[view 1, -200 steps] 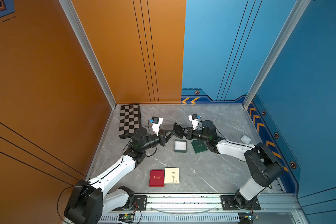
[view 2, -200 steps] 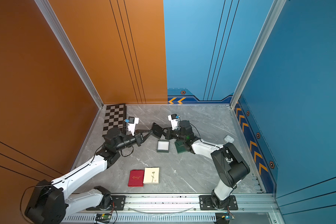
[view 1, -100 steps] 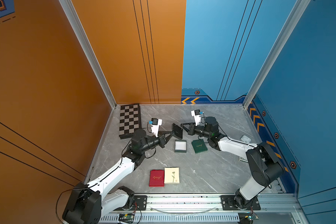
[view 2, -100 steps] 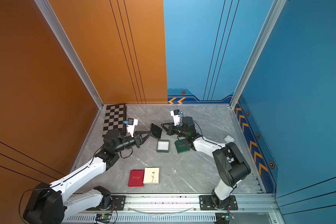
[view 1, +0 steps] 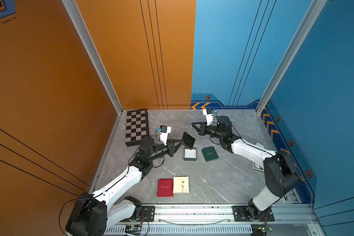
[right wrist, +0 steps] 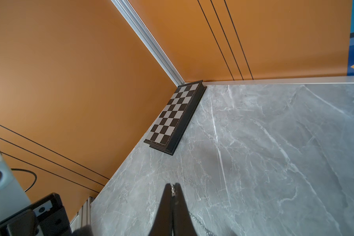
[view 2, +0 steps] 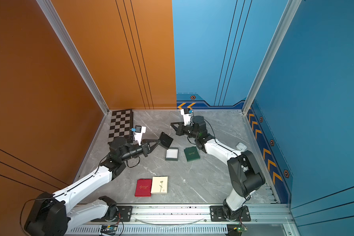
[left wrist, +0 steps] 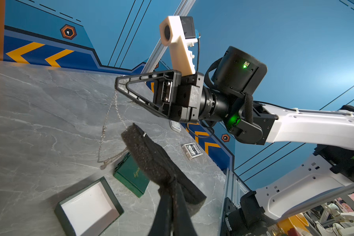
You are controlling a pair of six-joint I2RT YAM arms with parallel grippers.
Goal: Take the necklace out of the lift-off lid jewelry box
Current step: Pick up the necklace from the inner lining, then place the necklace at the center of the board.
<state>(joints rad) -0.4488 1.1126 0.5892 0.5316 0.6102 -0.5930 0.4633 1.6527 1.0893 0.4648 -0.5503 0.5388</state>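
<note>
- Chessboard (view 1: 136, 127) lies flat on the tabletop (view 1: 223, 183), in the far corner against the orange wall (view 1: 49, 92).
- Red box (view 1: 165, 187) and cream box (view 1: 181, 185) lie side by side, touching.
- Card pack (left wrist: 192, 150) and white case (view 2: 241, 146) lie near the blue wall (view 1: 325, 102).

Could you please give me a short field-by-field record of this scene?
left gripper: shut on foam pad, raised near box
right gripper: shut on necklace
necklace: out of box, dangling, lower part trailing to foam pad
box: open, white inside, nothing in it
lid: flat beside box
also present: red box, cream box, chessboard
</note>
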